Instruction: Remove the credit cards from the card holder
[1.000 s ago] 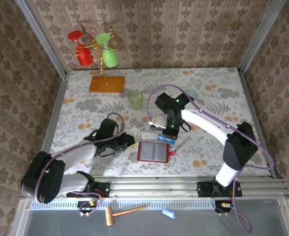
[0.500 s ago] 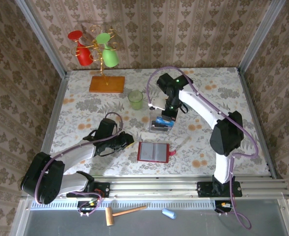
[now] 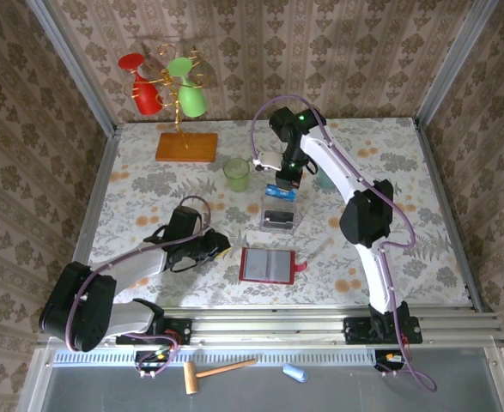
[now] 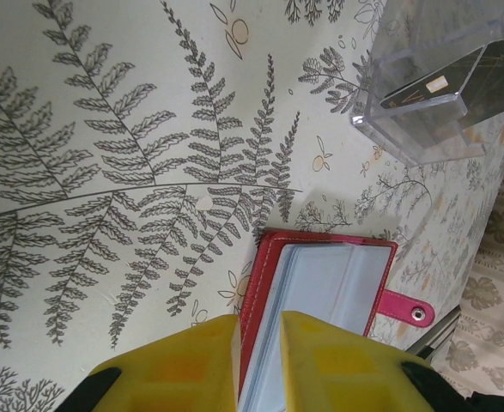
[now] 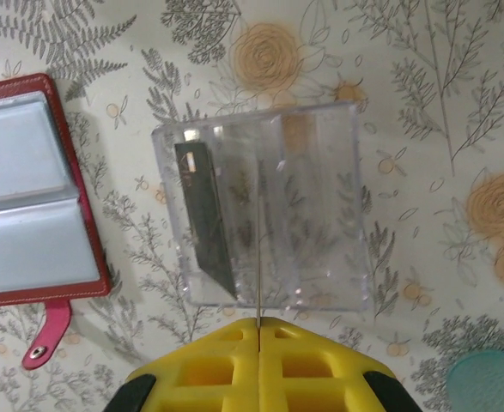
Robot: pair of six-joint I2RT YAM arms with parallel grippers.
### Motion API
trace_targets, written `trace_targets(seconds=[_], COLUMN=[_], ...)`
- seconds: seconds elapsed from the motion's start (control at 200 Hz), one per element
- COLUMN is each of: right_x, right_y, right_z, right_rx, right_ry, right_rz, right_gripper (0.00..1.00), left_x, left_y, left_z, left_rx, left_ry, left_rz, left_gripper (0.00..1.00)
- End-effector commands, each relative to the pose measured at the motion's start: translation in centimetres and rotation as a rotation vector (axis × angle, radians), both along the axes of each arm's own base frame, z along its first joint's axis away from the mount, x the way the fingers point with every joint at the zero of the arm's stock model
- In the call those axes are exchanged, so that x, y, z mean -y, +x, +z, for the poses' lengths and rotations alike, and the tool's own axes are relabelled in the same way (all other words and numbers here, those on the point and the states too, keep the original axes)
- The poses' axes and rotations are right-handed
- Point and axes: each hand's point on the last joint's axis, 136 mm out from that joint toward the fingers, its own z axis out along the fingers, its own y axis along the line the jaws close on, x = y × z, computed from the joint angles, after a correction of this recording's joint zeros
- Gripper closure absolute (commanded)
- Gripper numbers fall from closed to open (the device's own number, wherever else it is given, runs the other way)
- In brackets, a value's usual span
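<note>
Now, right jaws tight on a seemingly blue card point(image 3: 282, 190) over the clear tray point(image 5: 320, 206); left jaws slightly apart.

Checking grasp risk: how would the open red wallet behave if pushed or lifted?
The wallet lies open and flat, so it probably slides rather than tips. Lifted by one cover, it would likely fold along its middle crease. It looks thin, so probably light.

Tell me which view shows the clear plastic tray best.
Right wrist: the clear plastic tray lies whole and large, seen from above. Top external shows it whole but small; left wrist cuts it off at the frame edge.
</note>
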Motion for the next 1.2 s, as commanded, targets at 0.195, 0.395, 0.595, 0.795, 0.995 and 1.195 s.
trace_targets(seconds=[0.195,0.395,0.595,0.795,0.995,1.195], right_x=[-0.1,-0.2,-0.3,-0.4,-0.2,0.1], right_y=[-0.1,-0.4,-0.7,-1.3,-1.6,-2.3], right_z=[-1.6,-2.9,-4.2,-5.5,-6.7,-7.6], right_rx=[-0.095,-0.141,-0.190,-0.235,-0.261,-0.299], right_ry=[-0.013,-0.011,-0.003,0.003,-0.008,-0.020], right_rz=[0.057,0.059,0.050,0.046,0.046,0.048], right_gripper=[1.00,1.00,1.00,1.00,1.00,1.00], left_x=[-0.3,-0.3,-0.9,-1.1,-1.1,-1.2], left_y=[0.6,0.5,1.2,1.3,1.3,1.2], left_z=[0.4,0.2,0.4,0.3,0.3,0.3], left_rx=[0.001,-0.006,-0.009,-0.016,-0.022,-0.024], left_ry=[-0.001,0.000,-0.001,0.009,0.007,0.007], left_rz=[0.008,0.007,0.028,0.029,0.029,0.028], left_gripper=[0.79,0.80,0.79,0.80,0.79,0.80])
